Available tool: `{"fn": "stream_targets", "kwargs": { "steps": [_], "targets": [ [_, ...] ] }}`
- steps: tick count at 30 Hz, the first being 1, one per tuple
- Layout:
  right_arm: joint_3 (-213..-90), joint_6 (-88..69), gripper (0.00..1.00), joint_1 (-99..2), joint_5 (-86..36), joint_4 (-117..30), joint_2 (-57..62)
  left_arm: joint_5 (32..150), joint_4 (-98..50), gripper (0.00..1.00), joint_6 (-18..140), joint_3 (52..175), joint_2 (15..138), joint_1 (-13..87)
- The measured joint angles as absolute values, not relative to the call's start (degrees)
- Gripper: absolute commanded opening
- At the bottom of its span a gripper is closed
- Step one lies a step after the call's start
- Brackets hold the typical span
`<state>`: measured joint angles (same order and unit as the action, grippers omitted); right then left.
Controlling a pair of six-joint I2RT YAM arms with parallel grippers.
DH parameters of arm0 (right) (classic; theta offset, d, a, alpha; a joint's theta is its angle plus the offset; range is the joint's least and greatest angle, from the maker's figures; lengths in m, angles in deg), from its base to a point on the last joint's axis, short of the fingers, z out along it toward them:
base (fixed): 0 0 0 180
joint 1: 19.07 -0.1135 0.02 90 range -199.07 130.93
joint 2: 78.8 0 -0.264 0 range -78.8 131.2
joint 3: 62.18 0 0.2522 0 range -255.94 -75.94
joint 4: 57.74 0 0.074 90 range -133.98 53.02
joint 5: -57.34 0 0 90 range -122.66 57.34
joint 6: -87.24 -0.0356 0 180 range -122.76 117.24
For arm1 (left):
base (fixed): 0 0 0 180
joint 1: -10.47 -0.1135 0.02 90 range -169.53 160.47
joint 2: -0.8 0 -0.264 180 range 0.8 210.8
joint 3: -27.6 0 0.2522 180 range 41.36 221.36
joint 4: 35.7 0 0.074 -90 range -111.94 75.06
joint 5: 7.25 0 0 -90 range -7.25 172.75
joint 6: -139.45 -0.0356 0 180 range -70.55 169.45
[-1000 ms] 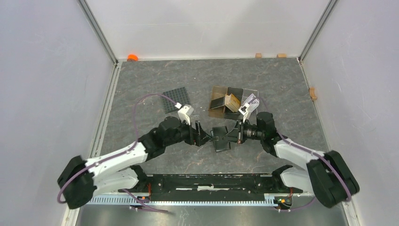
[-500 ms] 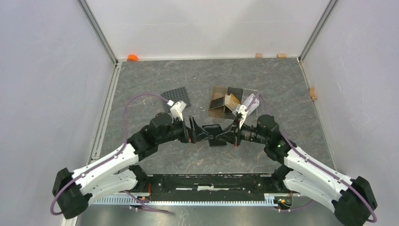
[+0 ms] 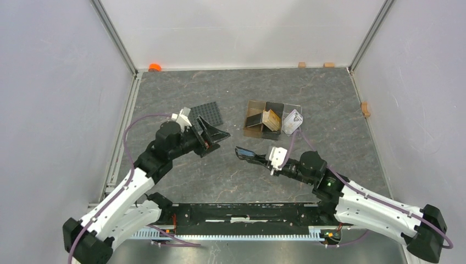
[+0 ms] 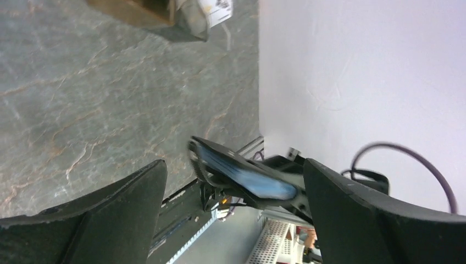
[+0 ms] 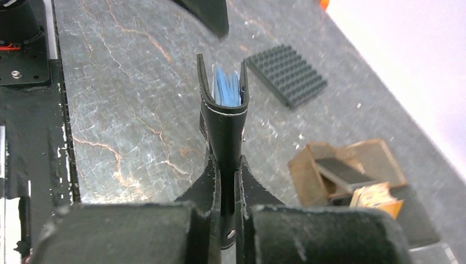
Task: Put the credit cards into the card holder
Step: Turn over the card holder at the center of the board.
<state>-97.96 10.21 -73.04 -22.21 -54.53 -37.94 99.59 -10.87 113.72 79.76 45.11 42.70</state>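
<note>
The black card holder [image 3: 247, 153], pale blue inside, is held edge-up above the table by my right gripper [image 3: 265, 160], which is shut on its folded end. In the right wrist view the holder [image 5: 222, 110] stands up between the jaws of my right gripper [image 5: 225, 165]. My left gripper [image 3: 213, 137] is open and empty, to the left of the holder and apart from it. Its wrist view shows the holder [image 4: 242, 173] beyond the spread jaws. Tan-orange credit cards [image 3: 270, 117] stand in the brown box. A whitish card [image 3: 293, 120] lies in the clear tray.
The brown compartment box [image 3: 254, 119] sits at mid-back and also shows in the right wrist view [image 5: 329, 165]. A black gridded mat [image 3: 206, 114] lies just behind my left gripper. An orange object [image 3: 154, 67] and small wooden blocks [image 3: 301, 64] sit along the back wall.
My left gripper has pulled away to the back left, off the holder, jaws open. My right gripper has risen, keeping the holder.
</note>
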Motion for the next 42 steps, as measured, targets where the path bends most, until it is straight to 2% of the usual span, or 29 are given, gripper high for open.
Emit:
{"fn": "stream_targets", "kwargs": {
  "steps": [5, 15, 29, 36, 42],
  "targets": [
    [-98.77, 19.87, 0.0, -80.06, -27.76, -55.56, -37.9, 105.84, -9.6, 1.0, 116.49, 79.78, 51.58, 41.44],
    [-101.66, 35.45, 0.0, -93.55, -45.61, -58.84, -28.46, 111.32, -9.49, 1.0, 118.0, 80.41, 53.59, 41.41],
    [-102.34, 50.38, 0.0, -98.09, -57.92, -70.4, -21.42, 115.89, -4.9, 1.0, 115.27, 80.74, 56.61, 41.41],
    [-102.84, 54.84, 0.0, -98.46, -59.93, -70.55, -20.02, 107.02, 11.51, 1.0, 100.41, 91.6, 57.64, 41.35],
    [-103.23, 56.09, 0.0, -98.59, -60.17, -71.71, -20.02, 107.26, 12.15, 1.0, 98.05, 92.0, 56.39, 41.28]
  ]
}}
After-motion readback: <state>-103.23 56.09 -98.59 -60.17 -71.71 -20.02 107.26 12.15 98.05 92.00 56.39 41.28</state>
